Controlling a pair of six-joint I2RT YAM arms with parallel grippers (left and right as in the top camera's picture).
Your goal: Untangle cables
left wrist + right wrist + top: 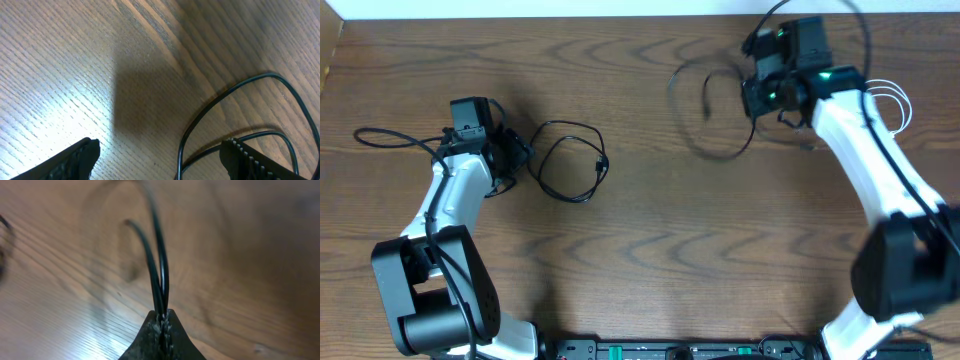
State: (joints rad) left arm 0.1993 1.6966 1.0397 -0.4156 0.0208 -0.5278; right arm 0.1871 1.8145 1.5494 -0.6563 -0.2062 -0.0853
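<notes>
Well, the right gripper [162, 319] pinches a thin black cable [161, 265] — it looks soft and floppy, best held near its end — the left gripper [160, 150] is open

We observe a brown wood-grain bench [650, 250] spanning the whole view, brightly lit, with a white strip [520, 8] along its far edge.

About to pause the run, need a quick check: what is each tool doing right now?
Left tool: open, holding nothing.
Right tool: closed on a black cable.
</notes>
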